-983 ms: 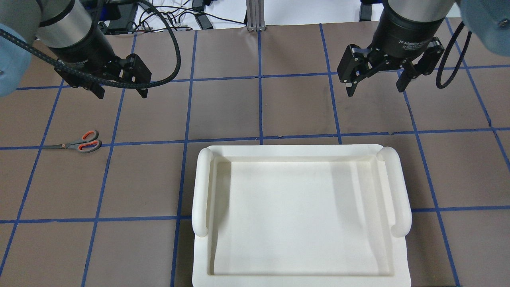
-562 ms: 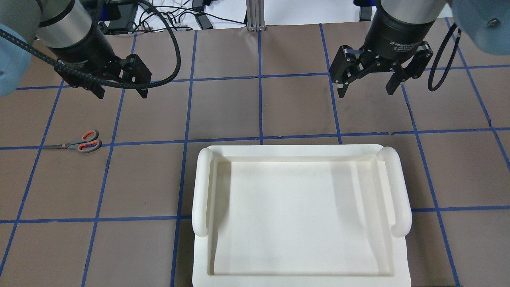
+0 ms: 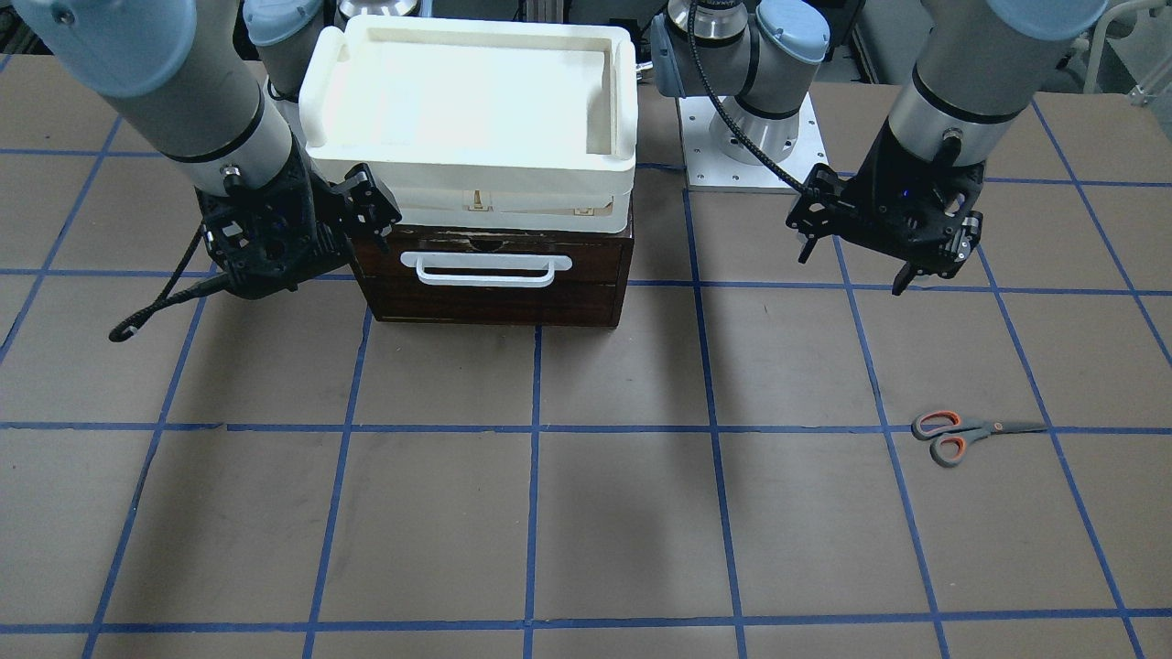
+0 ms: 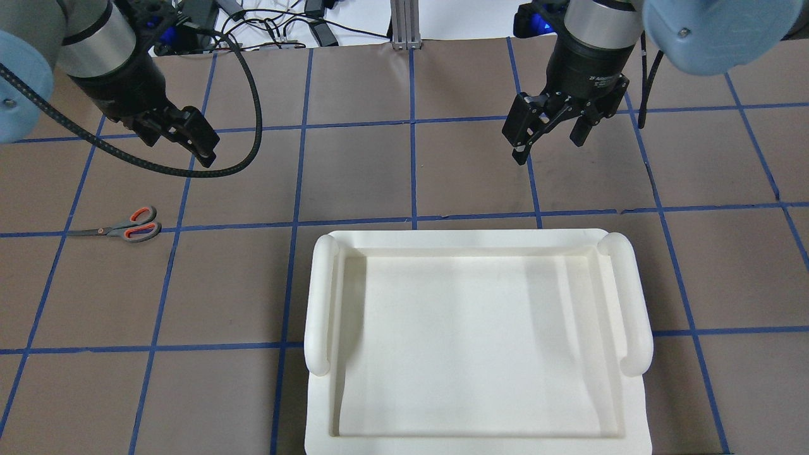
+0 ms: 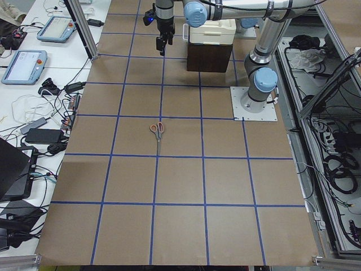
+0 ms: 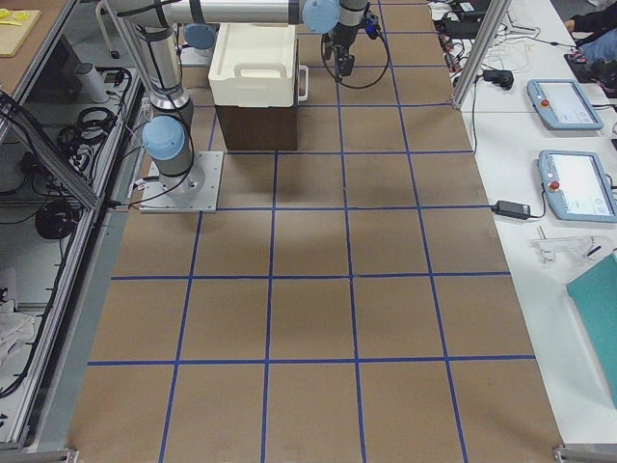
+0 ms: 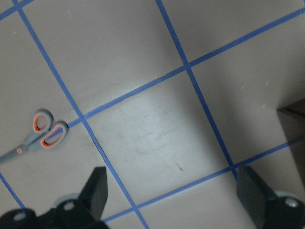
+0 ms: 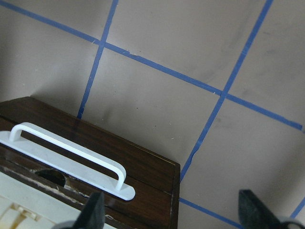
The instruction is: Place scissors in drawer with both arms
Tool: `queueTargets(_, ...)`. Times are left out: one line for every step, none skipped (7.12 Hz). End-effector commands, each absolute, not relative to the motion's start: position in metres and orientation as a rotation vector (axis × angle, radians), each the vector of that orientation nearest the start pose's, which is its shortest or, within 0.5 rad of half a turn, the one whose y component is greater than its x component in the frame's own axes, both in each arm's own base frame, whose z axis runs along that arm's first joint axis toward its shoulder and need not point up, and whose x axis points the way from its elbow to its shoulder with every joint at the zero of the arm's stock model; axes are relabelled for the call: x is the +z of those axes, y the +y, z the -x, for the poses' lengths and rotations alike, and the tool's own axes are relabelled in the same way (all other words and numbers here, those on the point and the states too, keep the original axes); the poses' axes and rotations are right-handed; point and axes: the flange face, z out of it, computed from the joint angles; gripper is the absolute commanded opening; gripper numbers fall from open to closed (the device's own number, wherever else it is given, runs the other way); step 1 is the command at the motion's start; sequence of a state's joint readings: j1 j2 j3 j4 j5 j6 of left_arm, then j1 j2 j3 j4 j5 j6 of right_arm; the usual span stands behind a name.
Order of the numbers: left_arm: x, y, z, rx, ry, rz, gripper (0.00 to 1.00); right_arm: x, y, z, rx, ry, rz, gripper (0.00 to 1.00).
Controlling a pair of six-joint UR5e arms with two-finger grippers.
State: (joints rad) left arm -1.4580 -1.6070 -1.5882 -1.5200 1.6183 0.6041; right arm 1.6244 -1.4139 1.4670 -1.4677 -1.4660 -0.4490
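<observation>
Brown paper tabletop (image 3: 623,513) with a blue tape grid, and the robot looks set up for a split job. The small dark-bladed scissors with grey, orange-lined handle loops (image 3: 957,437) lie flat on the robot's left side, well apart from everything else, with the loops pointing toward the middle and the blades pointing outward. That's probably why the black two-finger left hand (image 3: 851,272) hangs over that side with its fingers spread wide and nothing between them. Its wrist camera already has the scissors off in a corner of the view.

The dark brown wooden drawer (image 3: 494,297) sits fully shut under a chunky white plastic tray (image 3: 467,156) stacked on top, so nothing can go in yet. The black right hand (image 4: 548,146) is also spread and empty, hovering just beside the drawer's front corner. Its wrist camera looks straight down at the white bar handle (image 8: 71,151).

Best guess is that the right arm pulls the handle while the left grabs the scissors. Flat scissors on paper could be fiddly, and the loops look like the easier grab.
</observation>
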Motion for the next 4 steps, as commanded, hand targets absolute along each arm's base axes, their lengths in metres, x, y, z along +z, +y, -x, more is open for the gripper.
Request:
queueTargets(0.434, -0.528, 0.018, 0.196, 2.827, -1.168, 0.97, 0.428, -0.546, -0.175, 0.183, 2.701, 1.210, 1.00)
queueTargets(0.421, -0.533, -0.012, 0.262, 2.727, -1.395, 1.00, 0.416, -0.551, -0.175, 0.196, 2.625, 1.335, 1.00)
queueTargets(0.407, -0.540, -0.034, 0.280, 2.685, -1.511, 1.00, 0.399, -0.559, -0.175, 0.219, 2.552, 1.431, 1.00)
queueTargets(0.391, -0.549, -0.053, 0.293, 2.582, -1.680, 1.00, 0.391, -0.565, -0.177, 0.204, 2.480, 1.543, 1.00)
